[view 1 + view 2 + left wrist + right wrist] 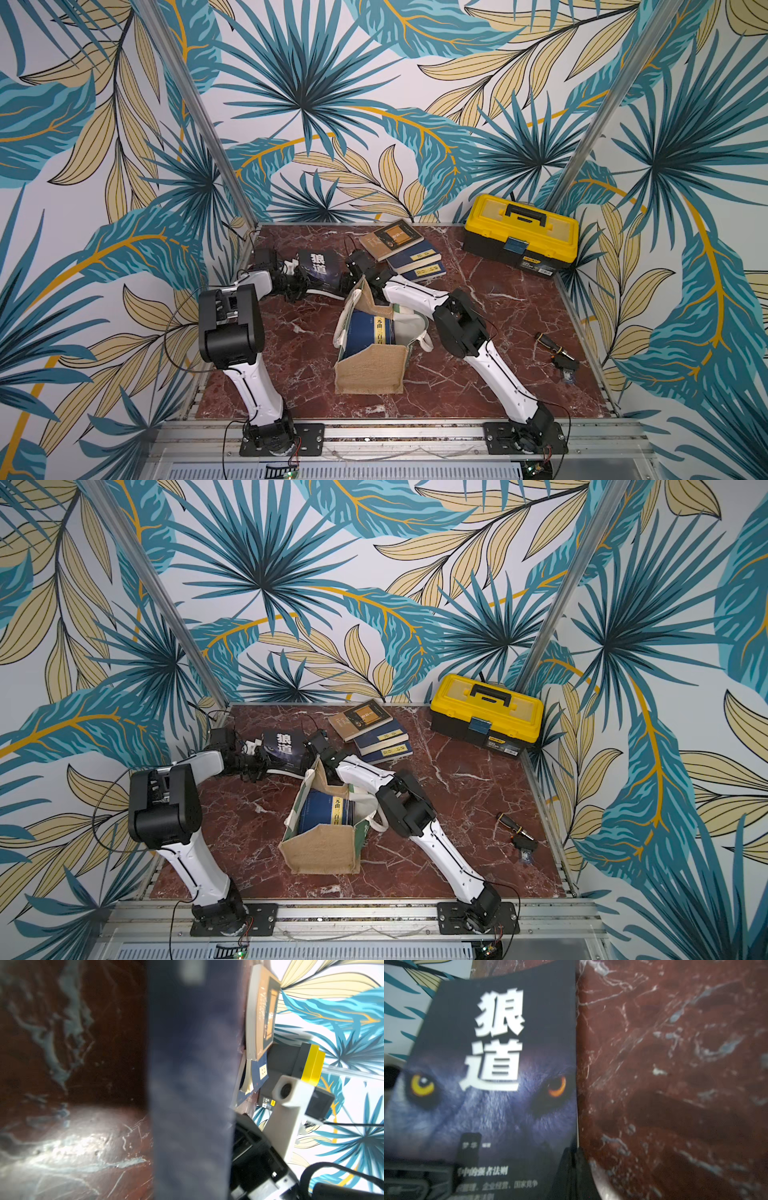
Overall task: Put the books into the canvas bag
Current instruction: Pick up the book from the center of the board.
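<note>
Now clamped from both sides: left gripper (302,277) closed tight on the left edge of the wolf-cover book (318,266), far left on the marble (498,299); right gripper (573,1165) nipped shut on its right near corner. Nearer, at centre, canvas bag (370,372) open, navy book (365,332) inside. Farther right, three stacked books (409,255), then yellow toolbox (521,232).

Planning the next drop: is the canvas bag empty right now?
No, in a top view a navy book with a yellow label strip sits inside the canvas bag.
</note>
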### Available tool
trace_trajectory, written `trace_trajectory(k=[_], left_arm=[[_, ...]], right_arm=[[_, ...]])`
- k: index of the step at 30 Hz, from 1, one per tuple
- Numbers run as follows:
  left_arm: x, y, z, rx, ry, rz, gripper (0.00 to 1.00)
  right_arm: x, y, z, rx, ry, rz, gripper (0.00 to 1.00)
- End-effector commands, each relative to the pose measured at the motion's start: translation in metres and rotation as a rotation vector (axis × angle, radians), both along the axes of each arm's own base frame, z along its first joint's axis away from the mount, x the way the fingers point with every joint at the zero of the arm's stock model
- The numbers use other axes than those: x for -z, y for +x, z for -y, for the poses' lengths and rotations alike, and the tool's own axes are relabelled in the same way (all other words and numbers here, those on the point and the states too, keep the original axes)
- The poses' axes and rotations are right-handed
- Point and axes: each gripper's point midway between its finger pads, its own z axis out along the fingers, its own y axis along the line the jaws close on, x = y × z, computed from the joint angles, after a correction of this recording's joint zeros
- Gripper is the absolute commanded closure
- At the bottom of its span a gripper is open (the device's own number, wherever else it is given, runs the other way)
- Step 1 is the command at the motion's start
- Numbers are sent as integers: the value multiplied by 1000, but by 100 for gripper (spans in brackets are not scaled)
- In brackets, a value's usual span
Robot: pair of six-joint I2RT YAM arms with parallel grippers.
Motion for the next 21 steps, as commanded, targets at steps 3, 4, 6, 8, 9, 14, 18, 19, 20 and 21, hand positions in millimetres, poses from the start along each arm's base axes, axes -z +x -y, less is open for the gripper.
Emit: trace_trajectory(k=[3, 4, 6, 8, 9, 14, 18, 19, 20, 21], left_arm=[[-15, -5, 5, 30, 25, 74, 96], [-19, -6, 4, 38, 41, 81, 97], [-31, -10, 2, 61, 86, 99, 99], [-46, -15, -2, 83, 139, 120, 100], [-55, -17, -4, 91, 167, 138, 100], [-114, -30, -11, 99, 298, 255, 100], [-170, -45, -10, 82, 354, 393, 100], [-186, -50, -8, 81, 359, 437, 100], [-202, -56, -5, 80, 362, 482, 100], [-214, -61, -3, 78, 360, 514, 100]], right_arm=[[-3, -32, -3, -115, -74, -1, 82], [-11, -30, 0, -113, -82, 12, 78], [-32, -21, 11, -96, -97, 39, 69], [-55, -19, 15, -96, -98, 64, 64], [-67, -3, 34, -61, -98, 74, 63], [-139, 9, 66, -41, -119, 184, 58], [-188, 6, 88, -35, -165, 283, 55], [-200, 4, 93, -35, -172, 301, 54], [-210, 1, 98, -37, -178, 316, 54], [-219, -3, 102, -39, -179, 327, 53]])
